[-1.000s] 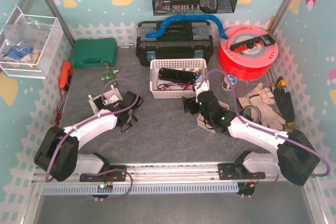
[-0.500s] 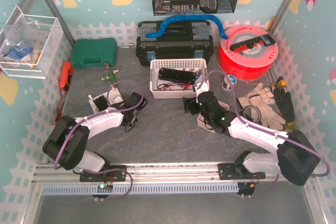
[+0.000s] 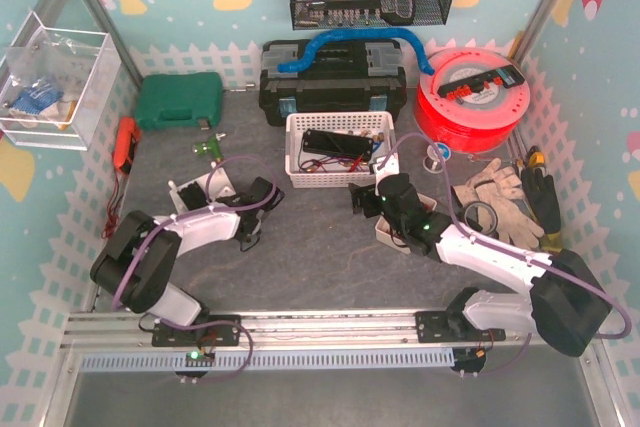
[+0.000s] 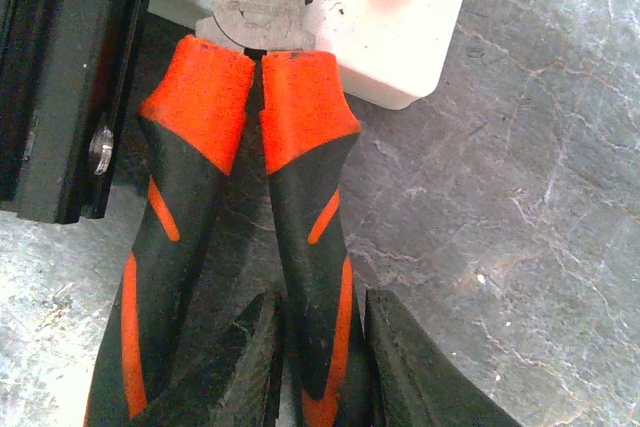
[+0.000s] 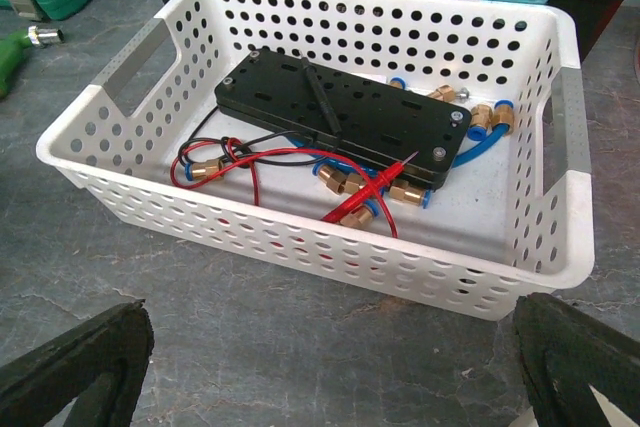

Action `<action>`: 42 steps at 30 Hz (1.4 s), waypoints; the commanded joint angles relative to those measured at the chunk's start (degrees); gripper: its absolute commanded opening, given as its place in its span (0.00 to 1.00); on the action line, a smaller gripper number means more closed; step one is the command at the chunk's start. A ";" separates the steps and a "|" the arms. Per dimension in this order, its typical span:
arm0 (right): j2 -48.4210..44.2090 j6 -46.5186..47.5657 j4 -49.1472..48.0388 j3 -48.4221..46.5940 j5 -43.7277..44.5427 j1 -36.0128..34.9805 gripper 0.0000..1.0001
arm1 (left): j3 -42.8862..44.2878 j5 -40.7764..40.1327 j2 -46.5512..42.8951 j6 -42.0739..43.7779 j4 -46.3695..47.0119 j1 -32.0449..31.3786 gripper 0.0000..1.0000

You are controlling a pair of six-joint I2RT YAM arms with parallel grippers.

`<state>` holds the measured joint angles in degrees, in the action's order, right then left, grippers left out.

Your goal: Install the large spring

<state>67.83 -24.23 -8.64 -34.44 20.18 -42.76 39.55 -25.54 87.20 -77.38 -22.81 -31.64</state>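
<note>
I see no spring in any view. In the left wrist view my left gripper (image 4: 325, 307) is closing on the right handle of orange-and-black pliers (image 4: 205, 107) lying on the grey mat. The pliers' steel head rests against a white block (image 4: 400, 17), beside a black rail (image 4: 70, 77). From above, the left gripper (image 3: 247, 215) sits at the left centre next to the white fixture (image 3: 205, 187). My right gripper (image 3: 362, 199) is open wide and empty, facing a white perforated basket (image 5: 300, 247) that holds a black plate (image 5: 350, 117), red leads and brass fittings.
A black toolbox (image 3: 333, 82) stands behind the basket (image 3: 300, 152), with a red spool (image 3: 470, 97) at the back right and a green case (image 3: 178, 99) at the back left. Work gloves (image 3: 495, 202) lie on the right. A small white tray (image 3: 385, 235) sits under the right arm.
The left arm's elbow has swung right and back while its gripper shifted slightly right by the white fixture. The right arm has barely moved.
</note>
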 commanded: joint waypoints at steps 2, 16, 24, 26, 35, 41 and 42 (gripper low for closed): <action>-0.78 -0.38 -1.17 0.85 1.40 -0.22 0.97 | 1.05 -1.52 0.84 -1.54 -0.48 -0.39 0.24; -0.69 -0.19 -1.11 0.64 1.66 -0.22 0.97 | -0.53 -2.82 -5.87 -0.98 -1.50 -0.42 0.00; -0.56 -0.37 -0.98 0.55 1.57 -0.23 0.97 | -1.98 -7.96 -18.49 1.35 -2.63 -0.35 0.00; -0.55 -0.45 -0.94 0.52 1.57 -0.22 0.97 | -1.87 -9.94 -22.55 3.56 -2.59 -0.39 0.00; -1.90 -0.29 -1.65 1.42 1.47 -0.22 0.97 | -3.83 1.20 -33.17 36.89 15.59 -0.41 0.00; -1.88 -0.38 -1.64 1.44 1.48 -0.22 0.97 | -6.84 10.39 -29.65 42.54 24.51 -0.36 0.00; -1.83 -0.38 -1.65 1.39 1.52 -0.22 0.97 | -6.34 10.51 -28.20 42.43 25.01 -0.40 0.00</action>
<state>66.94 -24.25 -9.47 -33.71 21.02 -42.76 33.12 -20.29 55.55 -42.02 -6.37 -31.64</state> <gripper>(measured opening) 0.974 0.173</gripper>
